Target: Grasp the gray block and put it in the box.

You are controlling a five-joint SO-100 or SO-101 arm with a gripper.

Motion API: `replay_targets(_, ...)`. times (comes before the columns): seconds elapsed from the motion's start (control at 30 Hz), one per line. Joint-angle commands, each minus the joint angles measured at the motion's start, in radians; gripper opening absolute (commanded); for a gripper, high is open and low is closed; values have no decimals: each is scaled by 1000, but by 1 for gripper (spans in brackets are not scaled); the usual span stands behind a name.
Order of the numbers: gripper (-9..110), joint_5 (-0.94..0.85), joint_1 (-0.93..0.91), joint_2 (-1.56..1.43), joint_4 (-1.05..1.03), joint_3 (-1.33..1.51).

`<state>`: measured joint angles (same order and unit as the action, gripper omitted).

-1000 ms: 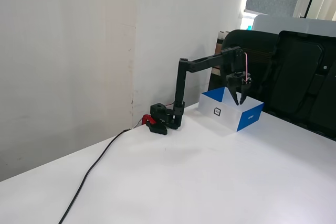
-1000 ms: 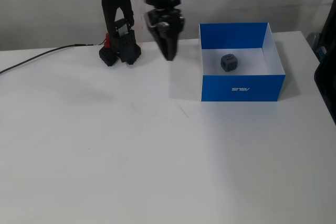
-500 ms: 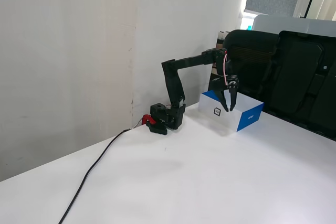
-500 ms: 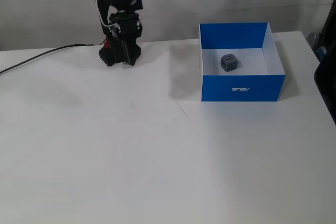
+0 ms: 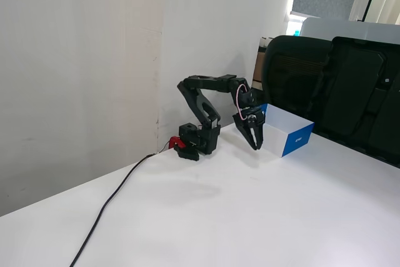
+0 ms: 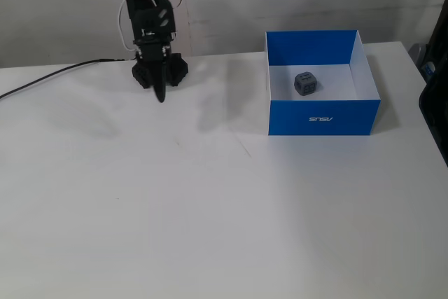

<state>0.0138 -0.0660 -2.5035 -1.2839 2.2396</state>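
The gray block lies inside the box, on its white floor near the back middle. The box is blue and white both outside and inside; in a fixed view it shows as a blue and white box on the table. The block is hidden in that view. My gripper hangs close to the arm's base, tip pointing down at the table, well left of the box. Its jaws are together with nothing between them. In a fixed view the gripper hangs just left of the box.
A black cable runs from the arm's base across the white table. Black chairs stand behind the table's far edge. A wall stands behind the arm.
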Motion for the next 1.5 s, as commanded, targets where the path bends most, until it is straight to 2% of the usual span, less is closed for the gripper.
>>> replay_targets(0.0,0,3,32,-83,77,51)
replay_targets(0.17,0,-3,41,-244,179,249)
replay_targets(0.43,0,-17,48,-457,219,477)
replay_targets(0.63,0,-23,48,-761,117,621)
replay_targets(0.8,0,-49,84,-890,63,681)
replay_targets(1.27,1,-49,149,-891,63,767)
replay_targets(1.47,2,-51,196,-891,141,845)
